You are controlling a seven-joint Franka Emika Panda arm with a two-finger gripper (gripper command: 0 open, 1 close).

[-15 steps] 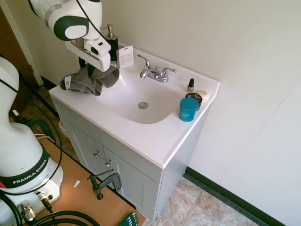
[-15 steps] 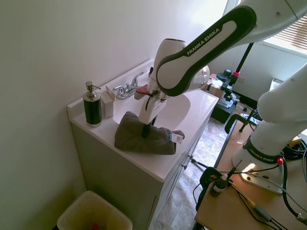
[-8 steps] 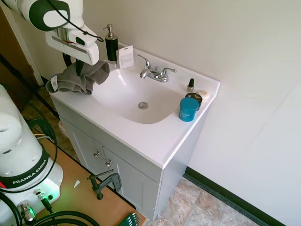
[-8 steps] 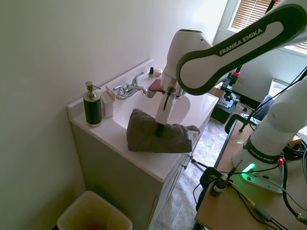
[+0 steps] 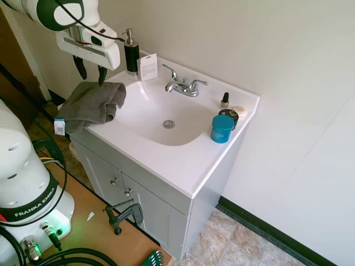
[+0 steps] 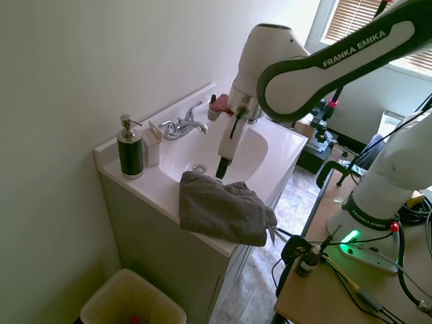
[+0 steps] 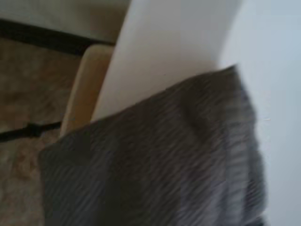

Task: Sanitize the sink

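cloth lying released at the vanity edge

gripper (image 5: 90, 71) is hanging above the grey cloth (image 5: 90, 103) with fingers parted, gripping nothing. the cloth is lying slack on the left rim of the sink (image 5: 166, 119), one corner and its tag drooping over the edge, likely set clear of the basin. sink is sitting at centre, drain bare. soap dispenser (image 5: 131, 52) is standing at the far left corner, blue jar (image 5: 222, 128) on the right rim.
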